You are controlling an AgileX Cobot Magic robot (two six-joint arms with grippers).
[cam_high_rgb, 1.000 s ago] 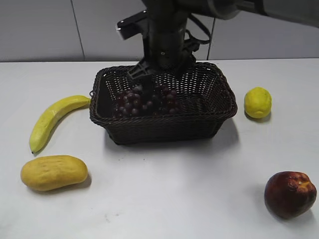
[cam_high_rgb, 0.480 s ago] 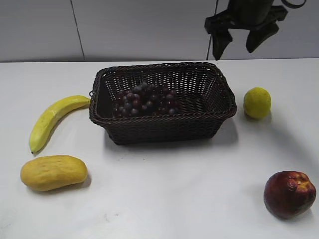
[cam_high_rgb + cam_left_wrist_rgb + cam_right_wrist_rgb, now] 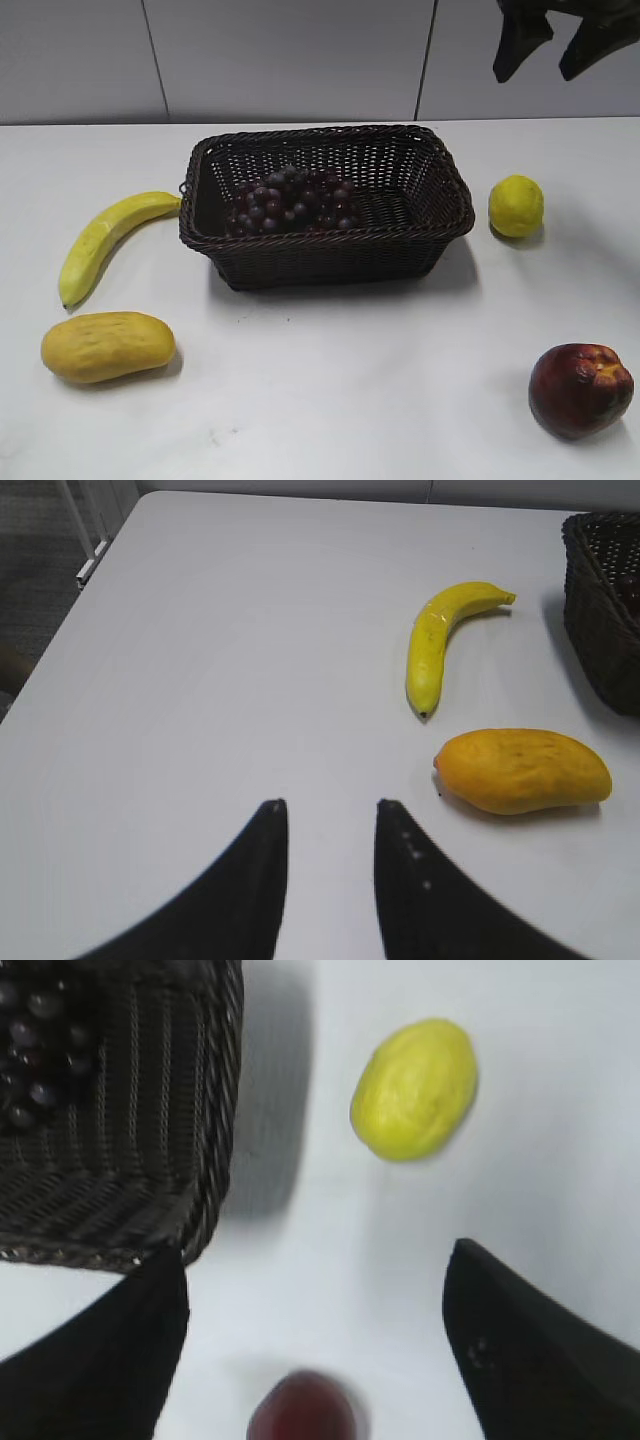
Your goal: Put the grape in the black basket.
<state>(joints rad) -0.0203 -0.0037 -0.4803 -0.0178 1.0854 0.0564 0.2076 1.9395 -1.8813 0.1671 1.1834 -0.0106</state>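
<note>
The grape (image 3: 290, 202), a dark red and purple bunch, lies inside the black basket (image 3: 330, 262) in its left half. A few grapes (image 3: 30, 1030) and the basket's corner (image 3: 210, 1110) show in the right wrist view. My right gripper (image 3: 565, 45) is open and empty, high above the table to the right of the basket; its fingertips (image 3: 315, 1260) are wide apart. My left gripper (image 3: 328, 805) is open and empty over bare table, left of the basket's edge (image 3: 600, 610). It does not show in the exterior view.
A banana (image 3: 100, 240) and a yellow mango (image 3: 108, 346) lie left of the basket. A lemon (image 3: 516, 205) lies to its right, and a dark red apple-like fruit (image 3: 580, 388) at the front right. The table's left edge (image 3: 60, 610) shows in the left wrist view.
My right gripper let go of the grape in the basket, rose out of it and moved up and to the right. The grape stays in the basket.
</note>
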